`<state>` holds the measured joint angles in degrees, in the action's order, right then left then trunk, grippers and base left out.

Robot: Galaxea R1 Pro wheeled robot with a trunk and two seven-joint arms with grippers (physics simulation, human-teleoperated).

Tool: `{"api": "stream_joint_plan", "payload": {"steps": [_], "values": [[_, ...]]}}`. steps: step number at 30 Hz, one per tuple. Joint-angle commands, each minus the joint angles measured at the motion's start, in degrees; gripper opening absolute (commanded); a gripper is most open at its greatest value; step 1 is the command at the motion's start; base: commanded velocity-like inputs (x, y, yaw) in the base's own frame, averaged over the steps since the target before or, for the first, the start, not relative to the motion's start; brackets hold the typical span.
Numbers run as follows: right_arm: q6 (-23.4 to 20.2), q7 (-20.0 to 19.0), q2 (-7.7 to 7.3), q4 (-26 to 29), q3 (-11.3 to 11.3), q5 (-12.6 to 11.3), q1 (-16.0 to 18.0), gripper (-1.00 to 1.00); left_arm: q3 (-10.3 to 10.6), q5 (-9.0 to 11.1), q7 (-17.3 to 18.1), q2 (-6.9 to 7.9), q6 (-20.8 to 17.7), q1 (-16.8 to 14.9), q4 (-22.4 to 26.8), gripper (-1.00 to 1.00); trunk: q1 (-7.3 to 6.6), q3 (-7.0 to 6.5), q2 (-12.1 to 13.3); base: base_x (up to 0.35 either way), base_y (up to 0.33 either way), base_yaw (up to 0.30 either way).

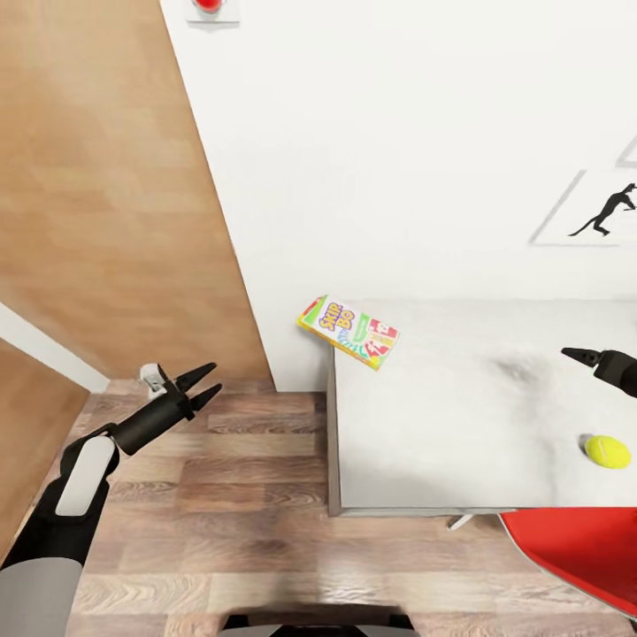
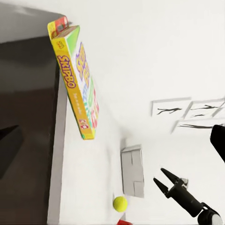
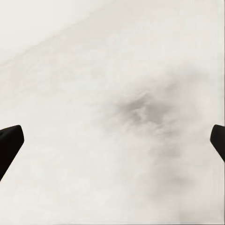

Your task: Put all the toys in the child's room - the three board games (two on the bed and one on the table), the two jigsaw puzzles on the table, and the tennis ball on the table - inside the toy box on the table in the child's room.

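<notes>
Beside the table, my left gripper (image 1: 205, 383) is spread and empty. Up ahead the Skip-Bo game (image 1: 349, 331) hangs off the table (image 1: 425, 416) corner. My right gripper (image 1: 577, 356) hovers spread, ball (image 1: 607, 451) just beside.

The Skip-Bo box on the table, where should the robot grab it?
Probably by the corner of the Skip-Bo box that sticks out past the back left corner of the table, near the wall. It lies flat, so pinch its thin edge there, coming from the left with the left gripper, whose jaws are open beside the table.
</notes>
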<state>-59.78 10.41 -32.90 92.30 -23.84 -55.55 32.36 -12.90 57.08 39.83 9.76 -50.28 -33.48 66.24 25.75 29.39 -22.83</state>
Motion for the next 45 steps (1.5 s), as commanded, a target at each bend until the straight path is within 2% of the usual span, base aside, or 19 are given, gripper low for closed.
{"api": "stream_joint_plan", "payload": {"steps": [1,3,11,17,30,45], "values": [[-0.2,0.6,-0.02,0.1,0.0,-0.6,0.1,1.00,-0.2,-0.8,0.1,0.00,-0.3,0.0,0.1,1.00,0.03,0.04,-0.1,0.000,0.000,-0.255],[-0.2,0.6,-0.03,0.1,0.0,-0.7,0.1,1.00,-0.4,-2.4,0.0,0.04,-0.2,0.1,0.2,1.00,0.03,-0.03,-0.1,0.000,0.000,-0.219],[-0.2,0.6,0.01,0.1,0.1,-0.8,0.1,1.00,-0.9,-4.7,-0.1,0.38,-0.2,0.5,0.5,1.00,0.03,-0.17,-0.1,0.001,0.000,-0.113],[-0.2,0.5,0.04,0.1,0.2,-0.9,0.1,1.00,-1.0,-5.2,-0.1,0.42,0.1,0.6,0.5,1.00,0.03,-0.21,-0.1,0.052,0.007,-0.033],[-0.2,0.5,0.19,0.2,0.2,-0.9,0.0,1.00,-1.1,-5.6,-0.2,0.53,4.9,1.5,0.1,1.00,0.03,-0.22,-0.1,0.232,0.085,-0.007],[-0.2,0.5,0.35,0.2,0.2,-0.9,-0.2,1.00,-0.7,-5.8,-0.5,0.32,5.9,1.7,-0.2,1.00,0.03,-0.22,-0.1,0.148,0.057,-0.001]]}}
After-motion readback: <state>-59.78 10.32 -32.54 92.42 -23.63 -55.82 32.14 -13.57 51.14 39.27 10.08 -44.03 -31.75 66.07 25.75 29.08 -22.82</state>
